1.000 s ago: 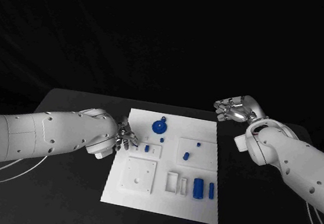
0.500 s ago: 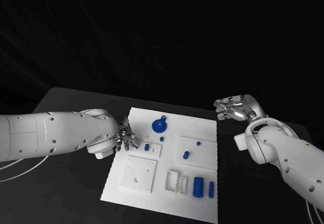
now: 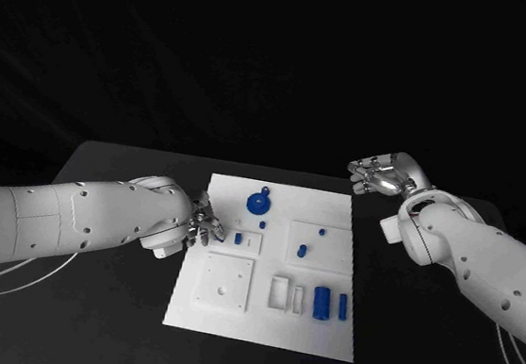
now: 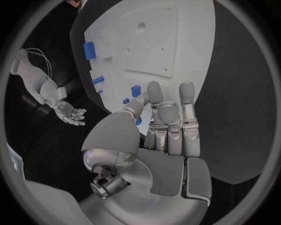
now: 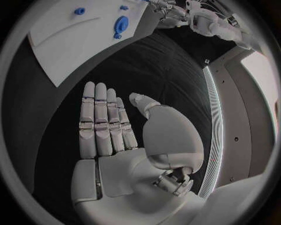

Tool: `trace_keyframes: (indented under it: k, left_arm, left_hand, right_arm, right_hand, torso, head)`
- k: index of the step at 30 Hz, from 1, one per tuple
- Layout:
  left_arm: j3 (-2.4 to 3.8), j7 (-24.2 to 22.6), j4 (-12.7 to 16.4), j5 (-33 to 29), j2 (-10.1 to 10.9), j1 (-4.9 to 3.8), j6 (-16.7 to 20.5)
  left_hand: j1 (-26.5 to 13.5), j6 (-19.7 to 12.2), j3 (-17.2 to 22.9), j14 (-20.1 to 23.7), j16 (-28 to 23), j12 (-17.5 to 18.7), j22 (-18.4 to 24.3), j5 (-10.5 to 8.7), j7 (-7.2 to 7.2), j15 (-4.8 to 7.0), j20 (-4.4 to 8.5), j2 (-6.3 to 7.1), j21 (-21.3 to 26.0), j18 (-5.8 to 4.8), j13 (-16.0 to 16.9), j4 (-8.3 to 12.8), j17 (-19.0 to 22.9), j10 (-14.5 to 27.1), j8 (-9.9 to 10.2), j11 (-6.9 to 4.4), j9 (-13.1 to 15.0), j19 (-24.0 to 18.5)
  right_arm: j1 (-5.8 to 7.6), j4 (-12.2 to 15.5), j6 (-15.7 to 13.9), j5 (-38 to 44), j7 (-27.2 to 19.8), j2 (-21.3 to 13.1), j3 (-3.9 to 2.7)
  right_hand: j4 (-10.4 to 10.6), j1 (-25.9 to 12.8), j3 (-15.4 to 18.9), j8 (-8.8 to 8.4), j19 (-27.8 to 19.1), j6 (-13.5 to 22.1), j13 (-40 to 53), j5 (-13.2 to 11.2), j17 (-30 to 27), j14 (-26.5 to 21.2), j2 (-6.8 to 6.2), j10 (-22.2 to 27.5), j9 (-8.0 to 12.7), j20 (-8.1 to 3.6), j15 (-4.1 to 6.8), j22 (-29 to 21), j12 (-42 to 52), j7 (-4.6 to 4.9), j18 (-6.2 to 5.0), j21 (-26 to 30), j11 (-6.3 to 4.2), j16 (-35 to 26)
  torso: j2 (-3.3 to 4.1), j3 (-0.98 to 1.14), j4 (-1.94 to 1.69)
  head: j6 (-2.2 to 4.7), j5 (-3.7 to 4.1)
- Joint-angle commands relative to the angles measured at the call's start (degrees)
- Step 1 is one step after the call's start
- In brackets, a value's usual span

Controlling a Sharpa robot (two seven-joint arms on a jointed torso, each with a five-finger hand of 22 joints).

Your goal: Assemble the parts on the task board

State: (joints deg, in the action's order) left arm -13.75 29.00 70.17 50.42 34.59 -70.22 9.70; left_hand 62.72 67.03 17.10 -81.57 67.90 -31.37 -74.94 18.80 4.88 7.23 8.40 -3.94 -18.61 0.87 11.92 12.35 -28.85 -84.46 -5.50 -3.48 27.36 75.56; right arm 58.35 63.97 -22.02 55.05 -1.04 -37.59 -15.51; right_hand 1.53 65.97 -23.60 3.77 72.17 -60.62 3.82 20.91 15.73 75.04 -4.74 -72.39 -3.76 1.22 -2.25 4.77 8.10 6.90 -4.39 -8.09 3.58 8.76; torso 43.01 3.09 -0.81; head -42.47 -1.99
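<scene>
In the head view the flat white rectangular task board [image 3: 273, 265] lies in the middle of the black table [image 3: 115, 165], carrying small blue plastic parts: a round blue disc-shaped part [image 3: 259, 205] near its far end, a small blue peg [image 3: 238, 239] beside the left edge, and two upright blue blocks [image 3: 322, 303] toward its near right. The silver left hand [image 3: 202, 221] sits at the board's left edge, fingertips just beside the small blue peg, while the silver right hand [image 3: 382, 175] hangs off the board's far right corner, well apart from every part. In the left wrist view the left hand [image 4: 166, 126] has its fingers bent, with a small blue part pinched between thumb and index fingertip, reaching over the board's rim toward the peg [image 4: 136, 90]; the step in hand looks like a pick of that part, which goes best with thumb and a fingertip closing from either side, low and square. In the right wrist view the right hand [image 5: 111, 126] is flat, fingers extended, holding nothing, above bare table beside the board [image 5: 76, 42]. There is free table on both long sides; the raised white pockets near the peg leave little room there.
</scene>
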Motion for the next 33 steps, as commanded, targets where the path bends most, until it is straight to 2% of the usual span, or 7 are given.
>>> trace_keyframes:
  k: [1, 15, 25, 33]
  left_arm:
    - [-0.02, 0.0, -0.1, 0.9, -0.1, 0.14, -1.3]
    - [-0.01, -0.3, -0.5, 1.5, -0.2, 0.4, -0.2]
    - [0.01, -1.8, 1.1, 0.6, 1.2, 0.44, 2.0]
    - [0.01, -3.0, 1.3, -0.5, 1.3, 0.44, 2.9]
  left_hand:
    - [-0.2, 9.8, 0.1, 0.3, 0.3, -0.2, -1.1, 0.21, -6.15, 0.3, 0.12, -0.71, -0.4, -0.87, 0.0, 0.2, 0.2, -2.4, -0.1, -0.65, 5.4, -0.4]
    - [-0.3, 9.7, 0.1, 0.3, 0.3, -0.2, -1.0, 0.13, -6.13, 0.31, 0.13, -0.76, -0.5, -0.87, 0.0, 0.2, 0.3, -2.4, 0.0, -0.65, 5.5, -0.4]
    - [-0.2, 9.8, 0.2, 0.3, 0.3, -0.2, -1.0, 0.19, -6.14, 0.31, 0.14, -0.79, -0.6, -0.86, 0.0, 0.3, 0.4, -2.4, 0.0, -0.66, 5.5, -0.4]
    - [-0.2, 9.8, 0.2, 0.3, 0.4, -0.2, -1.0, 0.2, -6.16, 0.32, 0.15, -0.82, -0.6, -0.85, 0.0, 0.3, 0.5, -2.4, 0.0, -0.67, 5.6, -0.3]
  right_arm:
    - [0.02, 0.0, 0.5, 0.4, 0.0, 0.0, -0.03]
    - [0.01, -0.2, 0.5, 0.4, -0.1, 0.2, -0.03]
    - [0.01, -0.3, 0.6, 0.4, -0.1, 0.2, -0.03]
    - [0.01, -0.3, 0.7, 0.4, -0.2, 0.2, -0.03]
  right_hand:
    - [0.0, -0.4, -0.2, -0.17, -0.3, -0.1, -0.1, 0.4, -0.1, 0.2, -0.2, 0.1, 0.0, 0.17, -0.02, -0.1, 0.0, 0.24, -0.01, -0.2, 0.24, -0.3]
    - [0.0, -0.4, -0.1, -0.18, -0.3, -0.1, -0.1, 0.5, -0.1, 0.2, -0.21, 0.1, 0.0, 0.18, -0.03, -0.1, 0.0, 0.24, -0.02, -0.2, 0.25, -0.3]
    - [0.0, -0.4, -0.1, -0.18, -0.3, -0.1, -0.1, 0.5, -0.1, 0.2, -0.21, 0.1, 0.0, 0.18, -0.03, -0.1, 0.0, 0.24, -0.02, -0.2, 0.25, -0.3]
    - [0.1, -0.4, -0.1, -0.17, -0.3, -0.1, -0.1, 0.6, -0.1, 0.2, -0.19, 0.1, 0.0, 0.18, -0.02, -0.2, 0.0, 0.24, -0.02, -0.2, 0.25, -0.3]
  torso:
    - [0.01, 0.03, 0.01]
    - [0.01, 0.03, 0.05]
    - [-0.01, 0.02, 0.0]
    - [0.04, 0.02, 0.04]
  head:
    - [-0.01, 0.01]
    - [-0.01, 0.11]
    - [-0.11, 0.18]
    - [-0.03, 0.17]
